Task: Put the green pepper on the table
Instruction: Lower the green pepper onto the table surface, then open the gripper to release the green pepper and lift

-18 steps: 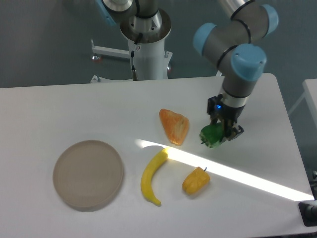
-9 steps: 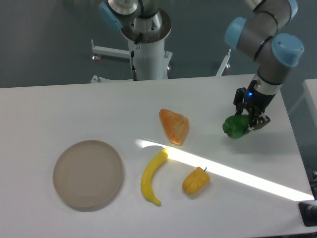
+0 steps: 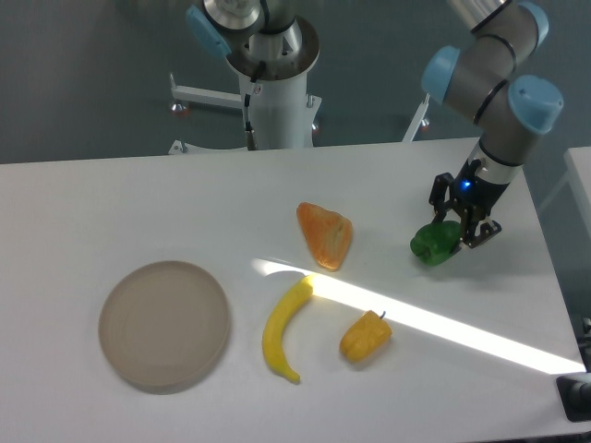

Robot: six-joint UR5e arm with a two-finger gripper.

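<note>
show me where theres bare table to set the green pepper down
Bare white tabletop lies left of the orange slice-shaped toy and above the round beige plate. Crowded: centre, around the curved yellow banana and orange-yellow pepper.

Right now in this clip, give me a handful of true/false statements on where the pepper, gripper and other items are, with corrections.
1. The green pepper sits between the fingers of the gripper. True.
2. The green pepper lies on the round plate. False: the plate holds nothing, and the pepper is at the far right side of the table.
3. The banana lies between the plate and the orange pepper. True.
4. The gripper is over the orange slice. False: it is well to the right of the slice.
5. The banana lies on the plate. False: it lies on the table, apart from the plate.
</note>
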